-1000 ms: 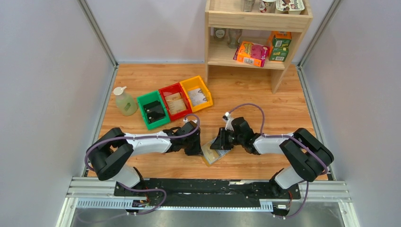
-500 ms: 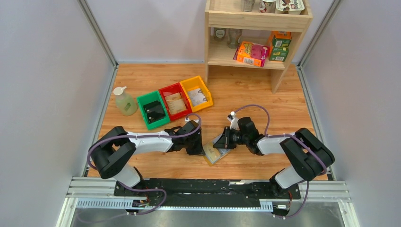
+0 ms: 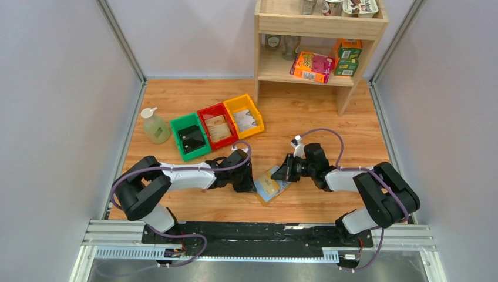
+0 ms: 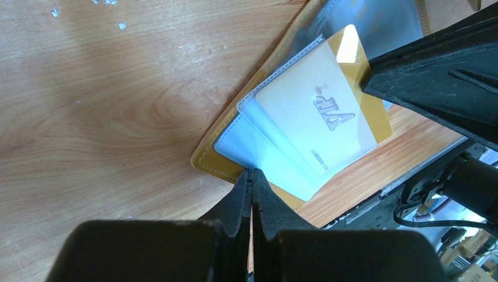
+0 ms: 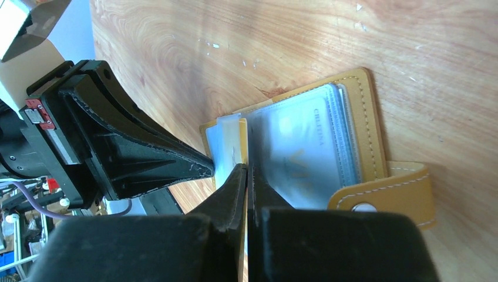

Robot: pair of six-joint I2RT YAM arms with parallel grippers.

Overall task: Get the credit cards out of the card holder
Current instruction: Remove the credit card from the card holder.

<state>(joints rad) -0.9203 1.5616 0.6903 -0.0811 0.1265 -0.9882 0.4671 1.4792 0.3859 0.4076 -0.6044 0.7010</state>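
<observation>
Two grippers meet at the card holder [image 3: 269, 187], which lies open on the table [image 4: 88, 117] between them. The left gripper [image 4: 252, 176], jaws pressed together, rests its tips on the holder's pale blue pocket edge. The right gripper [image 5: 246, 170], jaws likewise closed, touches the whitish credit card [image 4: 320, 120] atop the pockets.

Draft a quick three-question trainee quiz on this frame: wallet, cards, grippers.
1. True or false: the card holder lies snapped shut on the table.
2. Multiple choice: the pale card in the left wrist view is printed A) VIP, B) VISA, C) GOLD.
3. Short answer: are the fingers of the left gripper and the right gripper spread or closed together?
Key: 1 false, it lies open. 2 A. 3 closed together on both, with the tips at the card holder.
</observation>
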